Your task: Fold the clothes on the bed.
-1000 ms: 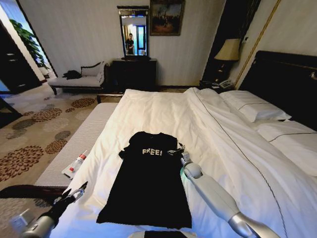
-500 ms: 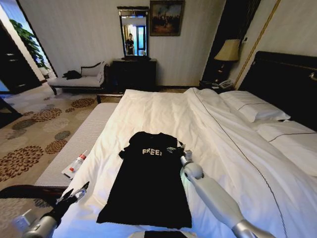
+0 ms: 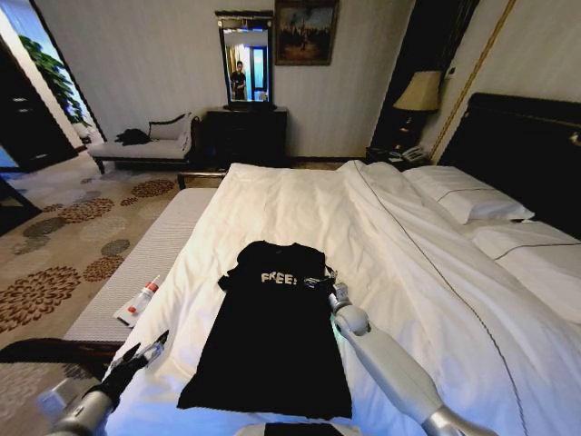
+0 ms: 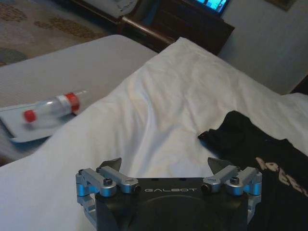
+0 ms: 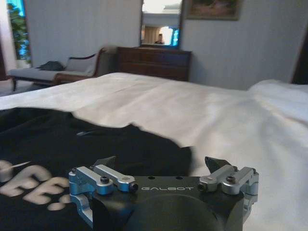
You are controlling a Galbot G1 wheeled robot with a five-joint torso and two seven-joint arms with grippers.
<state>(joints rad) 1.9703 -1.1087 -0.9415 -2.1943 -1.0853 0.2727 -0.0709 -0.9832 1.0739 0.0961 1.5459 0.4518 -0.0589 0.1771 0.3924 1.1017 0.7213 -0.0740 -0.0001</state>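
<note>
Head view: right hand [image 3: 320, 281] open at T-shirt [image 3: 272, 336] sleeve; left hand [image 3: 145, 352] open; bottle [image 3: 143, 296] on tray [image 3: 123, 315].

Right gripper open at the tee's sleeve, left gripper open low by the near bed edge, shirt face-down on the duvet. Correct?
One error: the T-shirt lies face-up; the head view shows its white "FREE!" lettering. The rest stands: right gripper open at the sleeve, left gripper open, low by the near edge of the bed.
</note>
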